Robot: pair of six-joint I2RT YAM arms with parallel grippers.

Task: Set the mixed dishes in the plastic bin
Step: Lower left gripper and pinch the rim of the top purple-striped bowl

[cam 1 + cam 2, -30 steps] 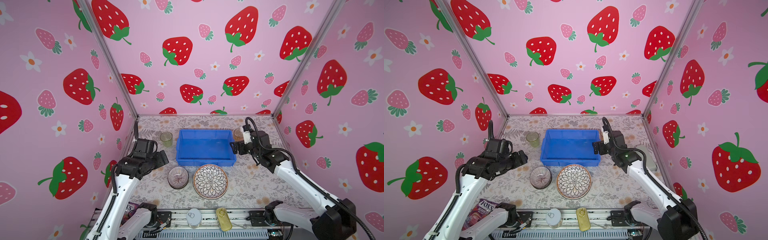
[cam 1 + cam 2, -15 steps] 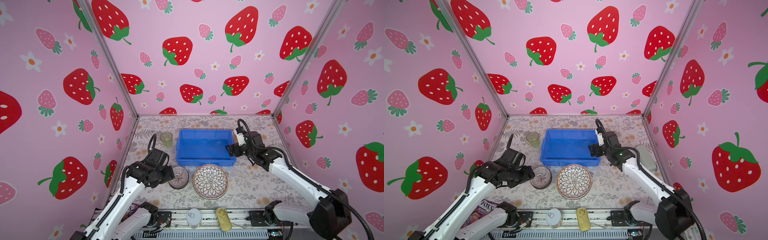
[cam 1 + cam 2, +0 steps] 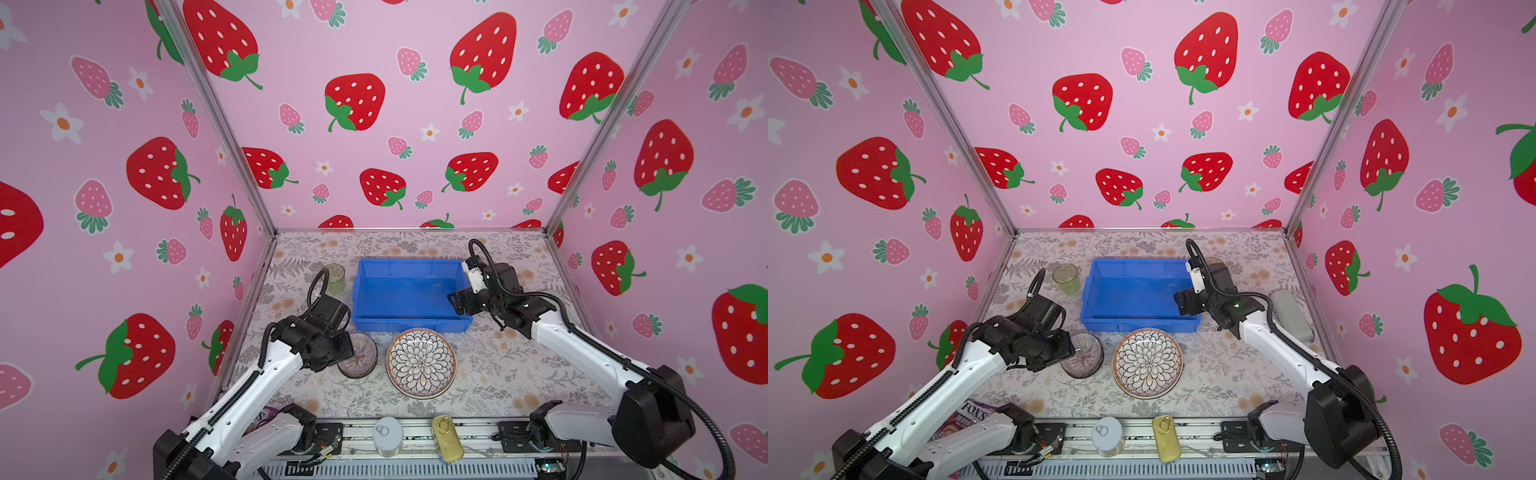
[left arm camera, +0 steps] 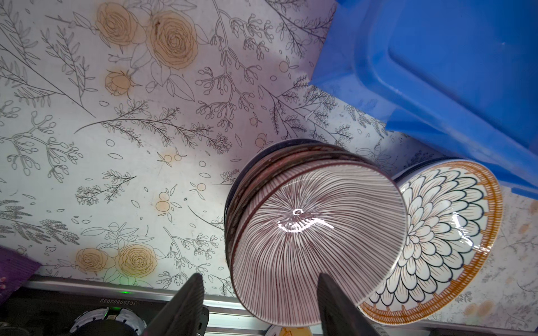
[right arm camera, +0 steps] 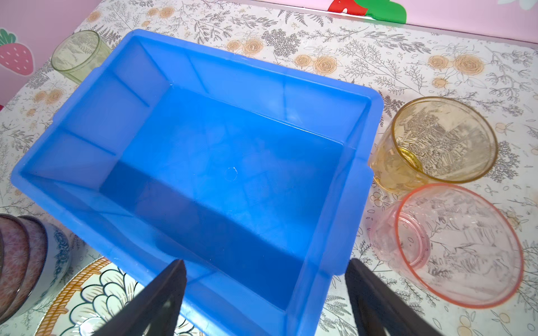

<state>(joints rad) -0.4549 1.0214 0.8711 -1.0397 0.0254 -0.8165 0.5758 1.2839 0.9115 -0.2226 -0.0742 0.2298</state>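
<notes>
Strawberry-print walls box in the floral counter (image 3: 498, 374). In both top views I see the plastic bin (image 3: 411, 326) mid-counter, a green tumbler (image 3: 334, 279) off its far left corner, and a petal-patterned plate (image 3: 421, 362) just in front, beside the bowl stack (image 3: 361, 357).

My left arm reaches in from the near left, elbow bent, and its wrist covers the pincer from above. Only the left wrist view shows the left pincer (image 4: 259, 276) partly spread. One finger (image 4: 186, 302) is outside the purple-striped bowl (image 4: 305, 227) topping the stack and the other is over its inside, with a gap between the outer finger and the bowl.

The right wrist view alone gives me the amber tumbler (image 5: 436, 145) and pink tumbler (image 5: 454, 247), upright and just beside each other at the bin's right wall. My right arm mostly hides them from above. That arm stretches from the near right, with the right pincer (image 5: 266, 263) spread wide, holding nothing, over the bin's near right corner.
</notes>
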